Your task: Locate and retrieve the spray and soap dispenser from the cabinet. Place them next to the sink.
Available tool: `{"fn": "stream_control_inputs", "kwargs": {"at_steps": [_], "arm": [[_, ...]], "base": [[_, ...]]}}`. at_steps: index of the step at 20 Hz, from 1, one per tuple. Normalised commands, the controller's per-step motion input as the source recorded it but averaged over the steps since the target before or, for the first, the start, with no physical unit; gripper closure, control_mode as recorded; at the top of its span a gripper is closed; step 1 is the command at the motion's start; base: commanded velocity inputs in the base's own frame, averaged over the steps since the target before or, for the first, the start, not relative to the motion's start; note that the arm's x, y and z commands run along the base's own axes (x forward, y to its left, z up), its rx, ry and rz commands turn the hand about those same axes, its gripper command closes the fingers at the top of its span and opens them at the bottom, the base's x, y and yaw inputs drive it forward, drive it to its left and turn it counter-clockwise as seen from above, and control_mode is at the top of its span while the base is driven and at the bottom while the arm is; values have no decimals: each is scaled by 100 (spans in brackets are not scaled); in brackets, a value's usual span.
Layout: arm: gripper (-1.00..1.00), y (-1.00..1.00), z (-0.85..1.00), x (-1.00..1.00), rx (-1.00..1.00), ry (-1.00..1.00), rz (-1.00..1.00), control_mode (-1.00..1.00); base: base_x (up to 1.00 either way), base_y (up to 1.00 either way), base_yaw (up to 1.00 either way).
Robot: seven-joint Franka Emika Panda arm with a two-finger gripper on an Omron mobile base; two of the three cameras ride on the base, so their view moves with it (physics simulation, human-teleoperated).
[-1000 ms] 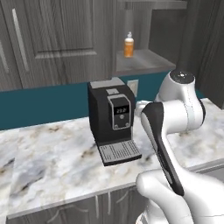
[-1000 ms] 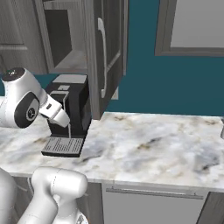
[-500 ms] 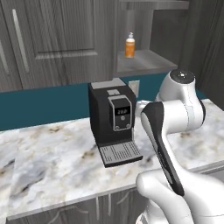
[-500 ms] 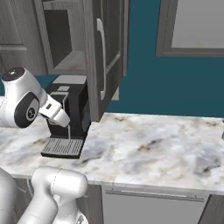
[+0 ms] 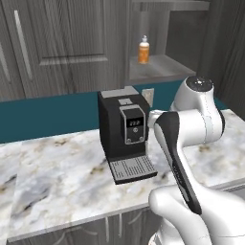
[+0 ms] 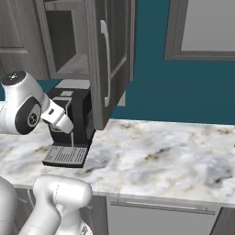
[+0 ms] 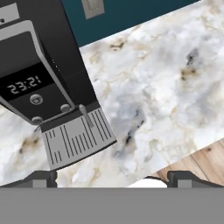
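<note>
I see marbled tabletop (image 5: pixel 62 167) across mid-frame, coffee machine (image 5: pixel 125 134) centre, soap dispenser (image 5: pixel 143 50) in the cabinet (image 5: pixel 62 43) nook above; jaws apparently spread wide, empty.

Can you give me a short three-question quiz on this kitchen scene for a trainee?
1. True or false: the orange soap dispenser stands on the open shelf of the cabinet.
2. Multiple choice: what sits on the marble counter just below that shelf? A) a toaster B) a black coffee machine C) a kettle
3. Fill in: in the hand view, the gripper is ____ and holds nothing.

Key: 1. true; 2. B; 3. open
</note>
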Motion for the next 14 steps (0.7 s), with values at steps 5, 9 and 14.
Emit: {"fn": "stream_control_inputs", "kwargs": {"at_steps": [5,9,14], "arm": [[-100,0,0,0,0,0,0,100],[-100,0,0,0,0,0,0,100],[-100,0,0,0,0,0,0,100]], "base": [[32,1,0],[0,1,0],[1,0,1]]}}
